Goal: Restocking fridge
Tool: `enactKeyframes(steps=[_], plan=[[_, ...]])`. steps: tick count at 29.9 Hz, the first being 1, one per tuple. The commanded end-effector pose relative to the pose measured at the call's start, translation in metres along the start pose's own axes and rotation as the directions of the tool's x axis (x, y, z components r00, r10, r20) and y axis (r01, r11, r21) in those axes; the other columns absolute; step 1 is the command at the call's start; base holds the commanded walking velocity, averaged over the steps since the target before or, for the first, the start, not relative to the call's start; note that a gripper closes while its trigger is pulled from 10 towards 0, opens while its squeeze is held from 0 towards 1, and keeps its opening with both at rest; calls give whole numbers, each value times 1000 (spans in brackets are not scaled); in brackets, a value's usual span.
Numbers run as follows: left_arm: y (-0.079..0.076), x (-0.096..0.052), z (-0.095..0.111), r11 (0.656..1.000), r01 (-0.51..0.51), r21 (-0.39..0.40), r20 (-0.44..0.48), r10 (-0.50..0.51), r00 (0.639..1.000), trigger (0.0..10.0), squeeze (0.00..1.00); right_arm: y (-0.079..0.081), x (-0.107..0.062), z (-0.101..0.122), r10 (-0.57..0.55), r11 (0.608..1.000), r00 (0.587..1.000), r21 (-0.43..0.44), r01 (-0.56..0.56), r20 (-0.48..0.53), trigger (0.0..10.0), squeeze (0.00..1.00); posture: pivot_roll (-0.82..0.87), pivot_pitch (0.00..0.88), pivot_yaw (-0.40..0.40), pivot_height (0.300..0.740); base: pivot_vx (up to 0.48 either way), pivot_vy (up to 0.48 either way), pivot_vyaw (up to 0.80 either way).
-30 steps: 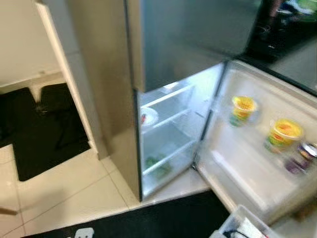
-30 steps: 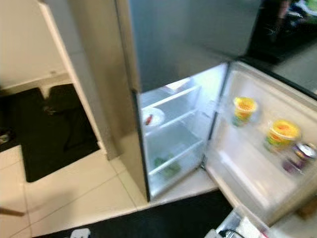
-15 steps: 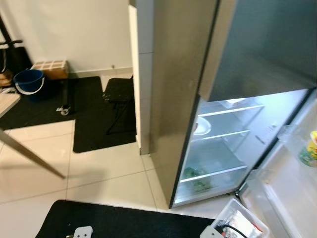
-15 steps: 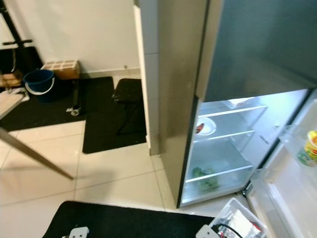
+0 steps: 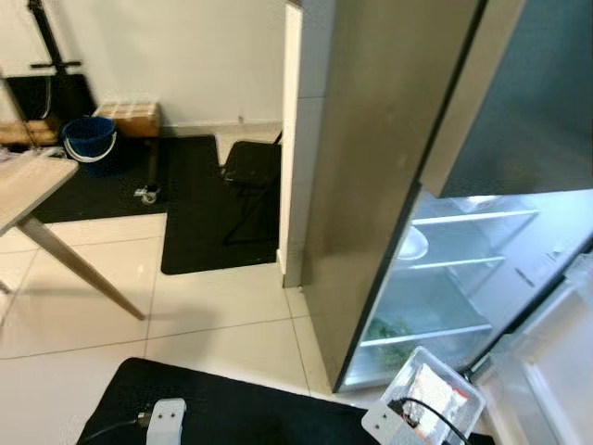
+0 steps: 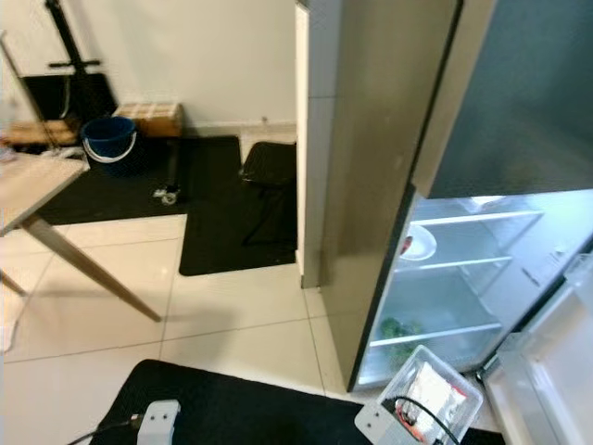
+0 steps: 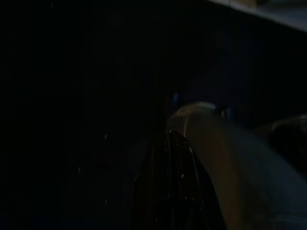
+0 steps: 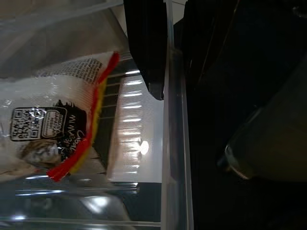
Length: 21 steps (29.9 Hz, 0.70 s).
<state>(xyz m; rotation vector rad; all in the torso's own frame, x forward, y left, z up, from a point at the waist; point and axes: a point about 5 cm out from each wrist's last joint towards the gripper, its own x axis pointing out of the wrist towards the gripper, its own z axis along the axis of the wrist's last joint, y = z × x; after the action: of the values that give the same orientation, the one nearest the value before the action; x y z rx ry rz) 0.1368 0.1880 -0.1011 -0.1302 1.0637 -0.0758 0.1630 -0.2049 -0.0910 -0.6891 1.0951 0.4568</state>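
One clear plastic storage bin (image 8: 144, 158) is carried by the right gripper (image 8: 165, 52), whose two black fingers are clenched over the bin's wall, one inside and one outside, so that the load hangs level at the robot's right side. One white plastic food packet with a red-and-yellow edge (image 8: 57, 129) is seen lying inside the bin, pressed toward the wall away from the fingers; no second item can be made out. From the head cameras the same bin (image 6: 428, 392) is seen low at the right, over the far edge of the black floor mat (image 6: 232, 408), just in front of the tall steel-grey fridge (image 5: 389, 158).

One lower fridge compartment (image 6: 454, 278) is held open and lit, presumably so the packet can be shelved. Three glass shelves are counted inside; one white plate (image 6: 417, 243) rests at the front-left edge of the middle shelf, and green vegetables (image 6: 398, 331) lie under the lowest shelf, near its left edge. The white inner side of the open door (image 6: 547, 389) is glimpsed at the right.

The left gripper (image 7: 172, 158) hangs in deep shade; whether it is released or clenched cannot be told.

Beyond the fridge, one wooden table corner (image 5: 32, 185), one blue bucket (image 5: 88, 139) and one black folding stool (image 5: 250, 171) are seen.
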Motion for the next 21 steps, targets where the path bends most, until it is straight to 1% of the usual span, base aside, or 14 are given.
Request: enactKeyframes(steps=[1, 3, 7, 10, 13, 21], plan=[[-7, 1, -5, 1000, 23, 18, -24, -23, 999, 10000, 0, 1, 0, -4, -7, 1000, 1000, 13, 7, -10, 10000, 0, -33, 0, -35, 740, 0, 0, 0], [-9, 1, -9, 999, 30, 26, -39, -29, 999, 10000, 0, 6, 0, -7, 6, 1000, 1000, 27, -5, -19, 10000, 0, -33, 0, -35, 740, 0, 0, 0], [-8, -1, -17, 999, 30, 32, -63, -28, 998, 10000, 0, 11, -1, -14, 21, 999, 999, 29, -20, -36, 10000, 0, -30, 0, -38, 740, 0, -470, 0], [-8, -2, -19, 999, 28, 32, -66, -26, 997, 10000, 0, 10, -1, -16, 20, 999, 999, 28, -19, -39, 10000, 0, -35, 0, -36, 740, 0, -472, 0], [-5, -2, -20, 999, 22, 32, -70, -19, 997, 10000, 0, 5, -2, -18, 10, 1000, 999, 28, -9, -45, 10000, 0, -37, 0, -34, 740, 0, -472, 0], [-4, -3, -21, 999, 21, 35, -71, -19, 997, 10000, 0, 1, -2, -16, 2, 1000, 999, 24, -1, -41, 10000, 0, -39, 0, -40, 740, 0, -469, 0]])
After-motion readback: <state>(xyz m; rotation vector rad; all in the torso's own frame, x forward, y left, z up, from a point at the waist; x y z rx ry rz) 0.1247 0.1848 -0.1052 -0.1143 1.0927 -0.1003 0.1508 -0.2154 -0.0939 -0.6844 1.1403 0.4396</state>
